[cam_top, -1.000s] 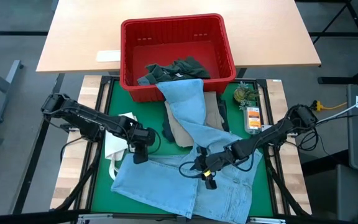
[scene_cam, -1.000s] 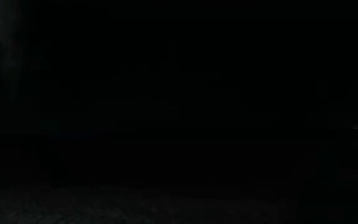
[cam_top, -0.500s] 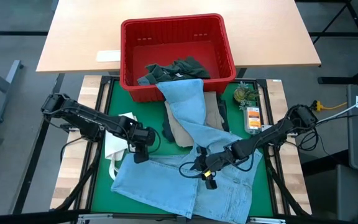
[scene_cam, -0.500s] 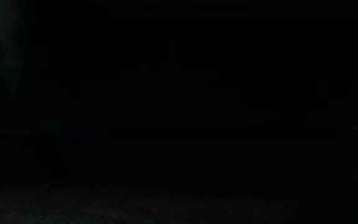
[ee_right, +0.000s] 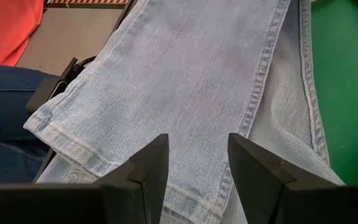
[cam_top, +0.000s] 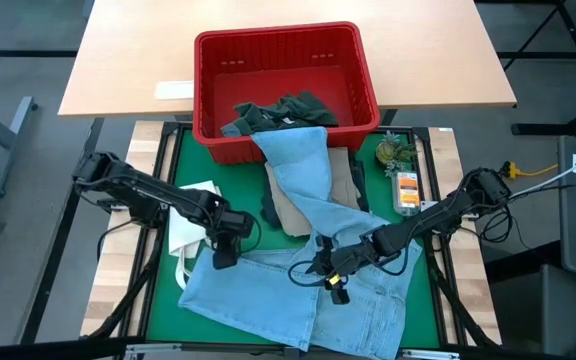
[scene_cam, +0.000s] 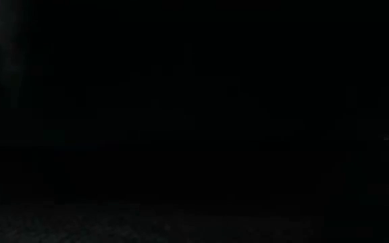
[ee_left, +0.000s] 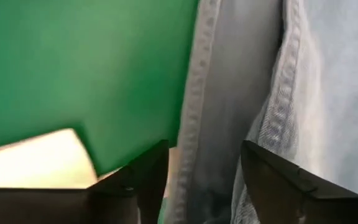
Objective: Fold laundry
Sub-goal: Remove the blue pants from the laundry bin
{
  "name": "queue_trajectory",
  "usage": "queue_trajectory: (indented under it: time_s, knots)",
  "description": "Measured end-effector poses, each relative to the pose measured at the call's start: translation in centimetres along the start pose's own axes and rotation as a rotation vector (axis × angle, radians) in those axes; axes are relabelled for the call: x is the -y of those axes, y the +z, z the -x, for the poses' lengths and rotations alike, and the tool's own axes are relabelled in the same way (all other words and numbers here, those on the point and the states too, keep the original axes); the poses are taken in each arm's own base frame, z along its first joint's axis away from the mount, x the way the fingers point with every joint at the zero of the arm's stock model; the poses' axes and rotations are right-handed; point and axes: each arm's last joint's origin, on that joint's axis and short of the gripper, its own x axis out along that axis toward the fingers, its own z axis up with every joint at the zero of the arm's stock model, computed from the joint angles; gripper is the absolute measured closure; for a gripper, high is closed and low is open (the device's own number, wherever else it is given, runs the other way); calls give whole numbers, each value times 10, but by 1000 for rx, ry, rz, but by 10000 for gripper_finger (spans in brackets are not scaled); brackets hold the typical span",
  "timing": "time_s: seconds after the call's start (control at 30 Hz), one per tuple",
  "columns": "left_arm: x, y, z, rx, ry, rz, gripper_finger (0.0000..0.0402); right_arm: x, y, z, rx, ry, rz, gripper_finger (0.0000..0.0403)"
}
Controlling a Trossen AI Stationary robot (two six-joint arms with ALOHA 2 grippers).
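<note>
Light blue jeans (cam_top: 298, 290) are spread over the near half of the green mat (cam_top: 183, 165), one leg run back across the mat and draped over the front wall of the red basket (cam_top: 286, 85) at the far edge; that leg is not yet laid flat, so no fold looks to have been made yet. The left gripper (cam_top: 225, 255) is set low at the jeans' left side seam, near the mat's left edge; in its wrist view the fingers (ee_left: 148, 177) are seen spread, with the seam between them but not pinched, so nothing is held there. The right gripper (cam_top: 334, 284) is placed over the middle of the jeans, fingers (ee_right: 148, 165) spread above the denim with a clear gap, nothing gripped. This placement reads as two grasp points being lined up along the garment so it can be lifted or doubled over evenly. A beige piece (cam_top: 290, 212) is partly buried under the jeans' leg; a dark green-grey piece (cam_top: 288, 110) is left in the basket. A white tote bag (cam_top: 190, 215) lies beside the left gripper at the mat's left edge. Nothing is shown in the low view.
</note>
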Motion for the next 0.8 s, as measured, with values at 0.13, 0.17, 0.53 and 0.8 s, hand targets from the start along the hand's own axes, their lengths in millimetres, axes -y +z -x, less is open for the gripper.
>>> queue_trajectory:
  time_s: [0.13,0.17,0.53,0.8]
  knots:
    - [-1,1,-1,-61,-104,18,191,0,0,0,0,5,0,237]
    - [-2,2,-1,-73,-130,22,190,0,0,0,-1,5,-1,237]
    - [-24,14,4,-54,-195,93,197,0,0,0,0,5,-2,237]
    - [-24,20,5,-28,-282,89,197,0,0,0,0,5,-2,237]
